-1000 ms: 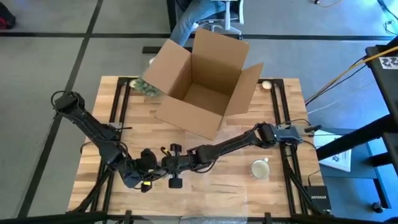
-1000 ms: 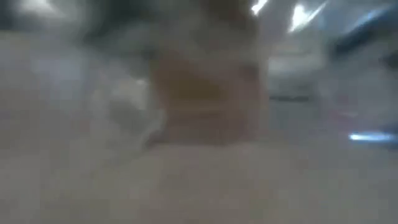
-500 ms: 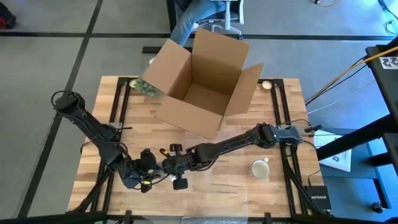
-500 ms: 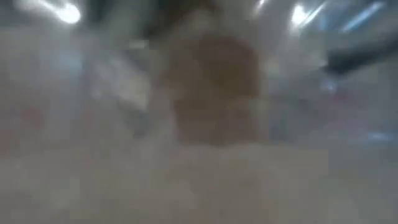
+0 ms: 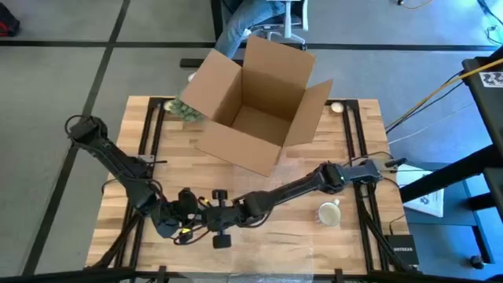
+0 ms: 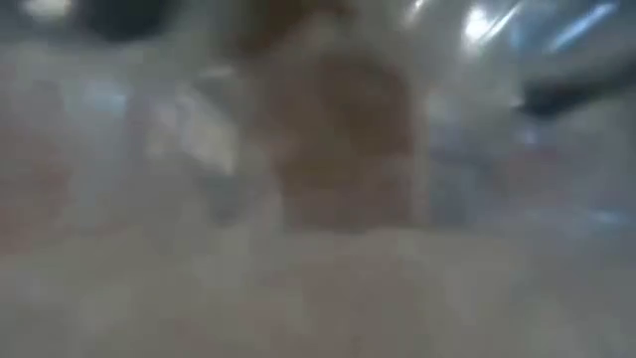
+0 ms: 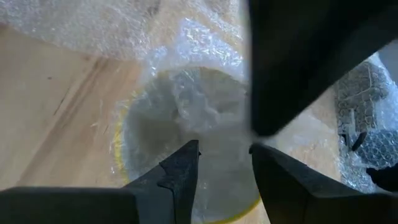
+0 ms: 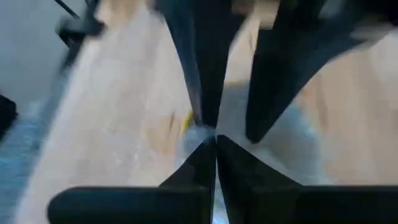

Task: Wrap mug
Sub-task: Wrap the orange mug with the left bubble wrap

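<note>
Mug, cream ceramic [image 5: 328, 212]: unwrapped near bench [image 5: 259, 189] right edge. Clear bubble wrap [image 7: 186, 112] at front-left. Right claw [image 8: 214, 140] pinched on it; left claw [image 7: 224, 155] slightly parted, astride it. Right arm nearer mug.

The high view is bright and evenly lit, with soft, short shadows under the arms. The low view is almost fully out of focus, a pale haze with small glare spots. The right wrist view is smeared by blur; the left wrist view is sharper, with glare on the bubble wrap [image 7: 186, 43].
</note>
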Controlling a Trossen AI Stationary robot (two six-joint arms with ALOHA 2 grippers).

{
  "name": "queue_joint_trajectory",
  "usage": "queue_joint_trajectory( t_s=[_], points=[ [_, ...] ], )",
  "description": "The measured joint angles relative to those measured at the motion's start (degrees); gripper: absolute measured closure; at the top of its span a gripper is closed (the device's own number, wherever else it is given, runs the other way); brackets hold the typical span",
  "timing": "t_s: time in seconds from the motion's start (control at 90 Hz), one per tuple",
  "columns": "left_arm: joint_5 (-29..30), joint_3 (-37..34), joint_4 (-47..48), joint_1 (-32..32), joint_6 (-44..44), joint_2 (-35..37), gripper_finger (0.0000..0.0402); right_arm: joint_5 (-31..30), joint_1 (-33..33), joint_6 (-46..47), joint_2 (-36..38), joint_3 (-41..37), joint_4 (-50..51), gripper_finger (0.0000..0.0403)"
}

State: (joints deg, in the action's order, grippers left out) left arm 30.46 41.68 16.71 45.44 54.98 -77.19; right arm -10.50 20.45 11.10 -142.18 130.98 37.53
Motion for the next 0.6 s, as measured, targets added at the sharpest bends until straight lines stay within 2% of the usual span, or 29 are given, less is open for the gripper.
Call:
queue_joint_trajectory(
  t_s=[0.3, 0.489, 0.6],
  points=[
    [0.15, 0.06, 0.07, -0.12, -0.02, 0.00, 0.0267, 2.80, -1.79, 2.03, -1.89, 0.46, 0.29, 0.0402],
    [0.16, 0.06, 0.01, -0.12, 0.07, 0.00, 0.0267, 2.09, -1.77, 0.46, -1.29, 3.66, 4.42, 0.0402],
    [0.21, 0.06, 0.25, -0.12, 0.11, 0.02, 0.0267, 3.70, -1.73, 0.59, 0.66, 3.38, 4.92, 0.0402]
  ],
)
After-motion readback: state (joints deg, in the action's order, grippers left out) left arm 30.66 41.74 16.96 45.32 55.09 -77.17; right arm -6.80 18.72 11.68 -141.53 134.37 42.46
